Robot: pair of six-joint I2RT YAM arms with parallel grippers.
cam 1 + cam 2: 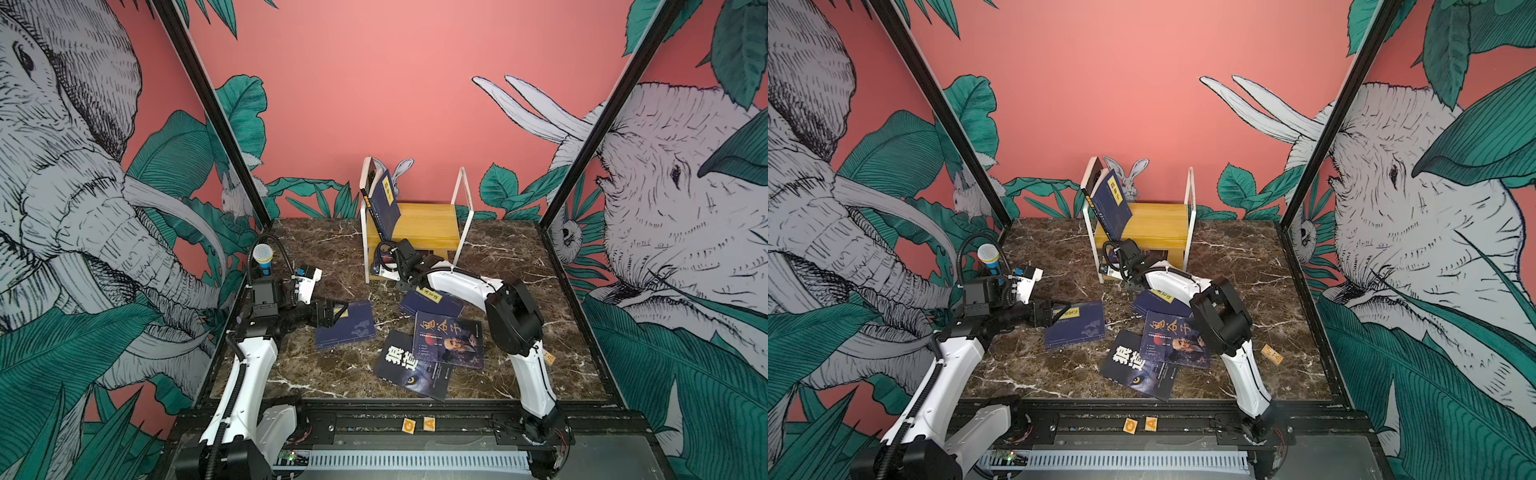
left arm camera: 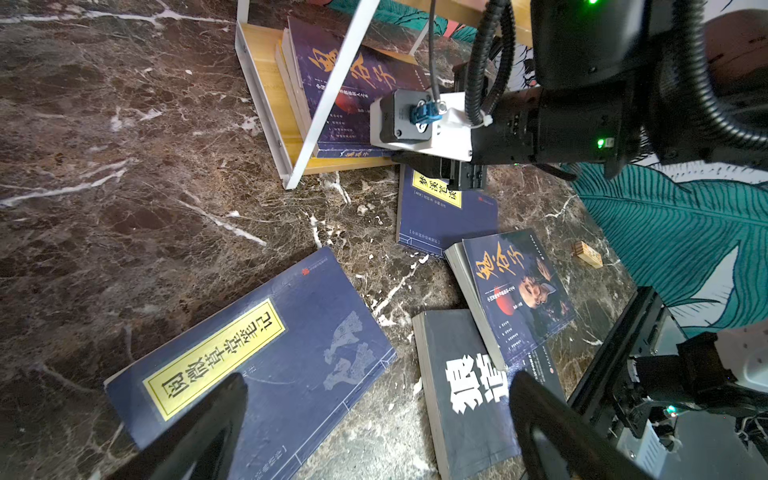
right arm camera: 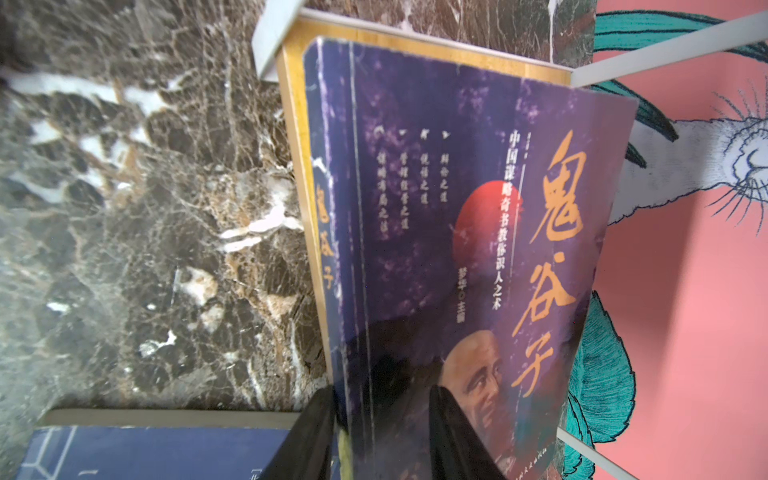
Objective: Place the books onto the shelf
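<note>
Left gripper (image 2: 378, 376) wide open, empty; right gripper (image 3: 380, 395) half-closed astride the purple book (image 3: 415, 187), hold unclear. Pinched weakly, it may topple off the shelf (image 3: 291, 124).

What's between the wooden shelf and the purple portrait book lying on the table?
A navy paperback with a yellow label, seen in both top views.
</note>
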